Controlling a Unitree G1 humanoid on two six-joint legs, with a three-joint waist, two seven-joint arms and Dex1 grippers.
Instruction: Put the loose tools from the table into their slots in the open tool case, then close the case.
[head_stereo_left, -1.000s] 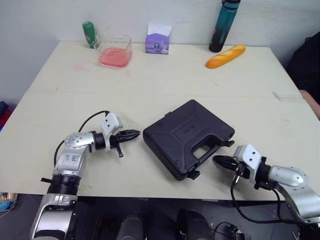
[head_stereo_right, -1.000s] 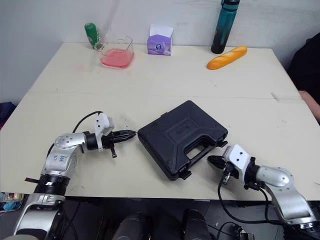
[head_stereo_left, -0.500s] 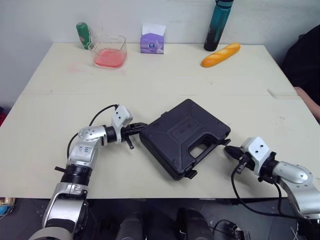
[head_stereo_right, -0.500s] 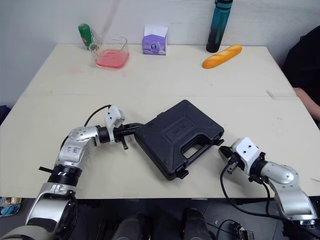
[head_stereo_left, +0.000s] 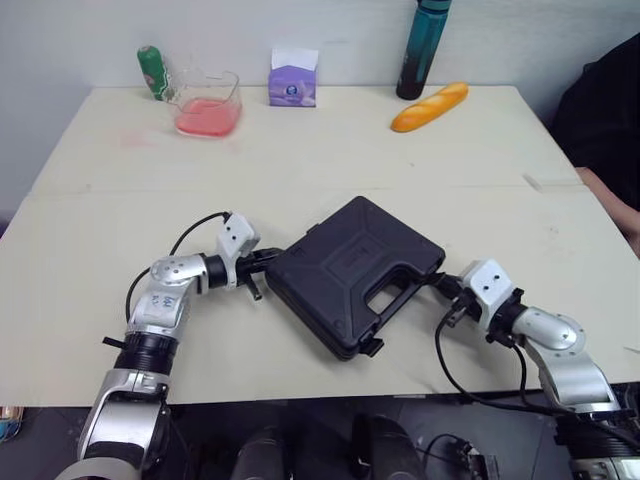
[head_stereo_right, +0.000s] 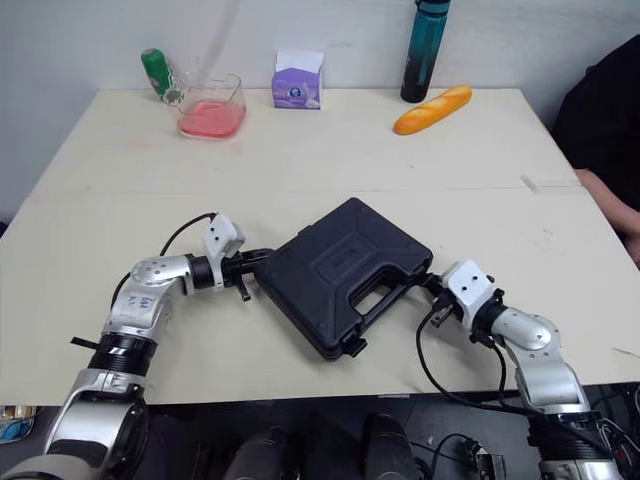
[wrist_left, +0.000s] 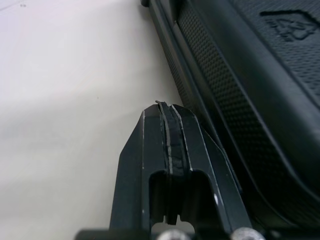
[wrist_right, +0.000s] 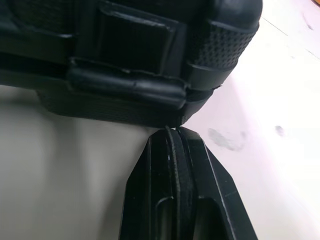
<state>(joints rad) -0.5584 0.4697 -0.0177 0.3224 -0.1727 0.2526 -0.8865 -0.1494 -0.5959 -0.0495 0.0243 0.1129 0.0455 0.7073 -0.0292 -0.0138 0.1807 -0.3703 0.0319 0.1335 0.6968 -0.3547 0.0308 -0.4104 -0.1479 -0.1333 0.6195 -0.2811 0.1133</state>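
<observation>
**Case shut, braced from both ends**

The case (head_stereo_left: 355, 270) lies lid-down, set at an angle near the front of the tabletop (head_stereo_left: 300, 150). No loose tools show around it, so I judge the packing done and only the closing left.

The left end effector (head_stereo_left: 268, 258) is clenched on nothing. Its fingers (wrist_left: 170, 130) are pressed flat together, and the tip sits against the case's left side, low by the seam. The right end effector (head_stereo_left: 443, 287) is likewise clenched and empty. Its tip sits at the opposite corner, just under a latch (wrist_right: 127, 85) on the case's edge.

This placement reads as a brace. With a blunt tip at each end, the case cannot slide or spin when one side pushes. Clenched fingers make a stiff poker, better for pressing a latch than for gripping.

I cannot tell whether that latch is snapped home. It sticks out from the wall, but the seam beside it is in shadow.

A bottle, a bread roll, a tissue box and a pink tub stand well apart at the back, and play no part here.
</observation>
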